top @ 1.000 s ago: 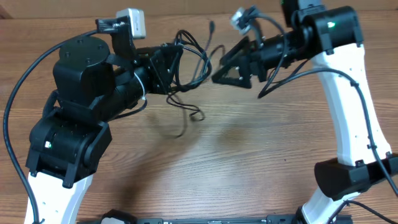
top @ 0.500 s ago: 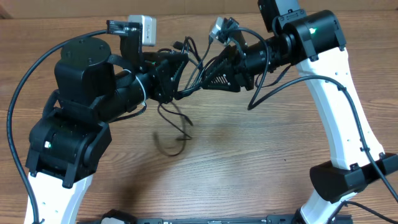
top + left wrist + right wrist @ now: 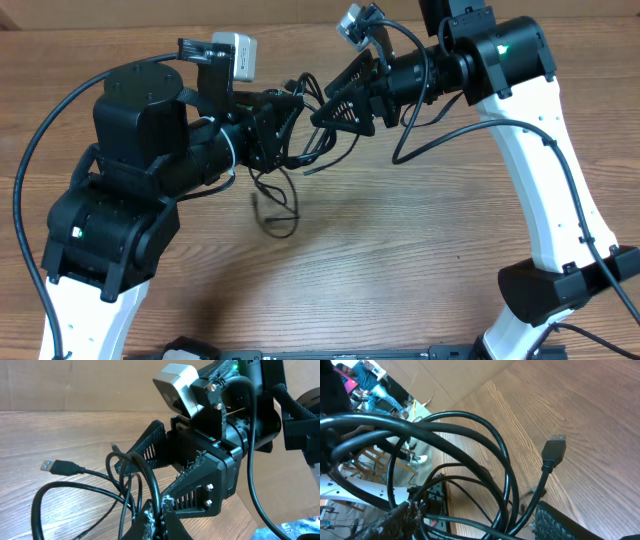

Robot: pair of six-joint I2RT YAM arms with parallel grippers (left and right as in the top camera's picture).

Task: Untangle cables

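Cables (image 3: 145,476) sit bunched in upper centre of overhead view, lifted off the table (image 3: 420,260), right btwn the two claws. Left gripper (image 3: 288,122) is clamped tight on the bundle. Its wrist view shows the fingertips (image 3: 148,521) pinched together at bottom edge w/ several strands running out of the pinch. Right gripper (image 3: 322,112) comes in from upper right, nose to nose w/ the left one. Its jaws stand wide apart w/ nothing pinched that I can see, but loops pass thru the gap btwn them. A blue-tongued USB plug (image 3: 59,466) sticks out free at left of left wrist view, on a strand leading back into the bunch. A slack tail drops toward frame centre in overhead and ends in a blurry loop; can't tell if it touches the wood.

Key relation: free loops lie directly in front of and inside the right claw's gap, so right arm is nearer to take a strand, w/ left as anchor. Strands run approx along the line joining the claws, lower left to upper right. Judgement: next move needs the right jaws on one strand only, pulling toward upper right; catching two would prob. tighten the tangle.
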